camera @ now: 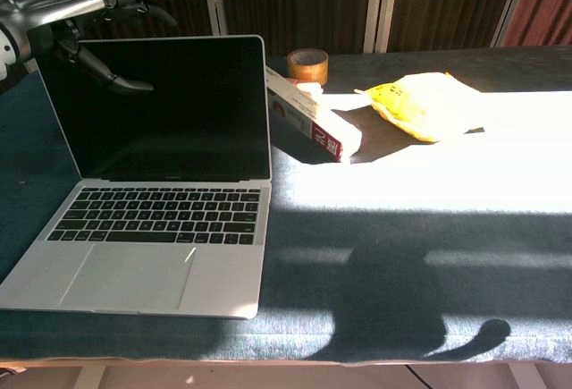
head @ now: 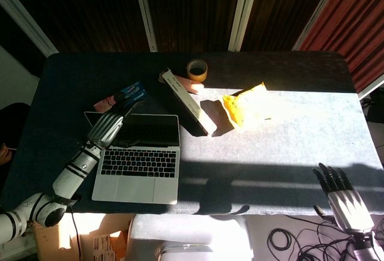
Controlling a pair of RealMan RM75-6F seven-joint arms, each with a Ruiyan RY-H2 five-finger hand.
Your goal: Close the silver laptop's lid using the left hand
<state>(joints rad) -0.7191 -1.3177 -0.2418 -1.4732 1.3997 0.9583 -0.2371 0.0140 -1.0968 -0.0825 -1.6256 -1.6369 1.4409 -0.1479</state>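
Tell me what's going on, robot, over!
Left hand open, hooked over the top edge of the lid. Right hand open, off to the side. Silver laptop open, screen upright. Nothing in the way.

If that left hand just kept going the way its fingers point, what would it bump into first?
Probably the pink and blue packet lying just beyond the silver laptop's lid. The left hand reaches over the lid's top edge, fingers aimed toward it, though depth is unclear.

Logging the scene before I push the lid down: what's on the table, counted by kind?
Laptop: 1
Tape roll: 1
Long carton: 1
Yellow bag: 1
Small packets behind the laptop: about 2, hard to separate
Total: about 6
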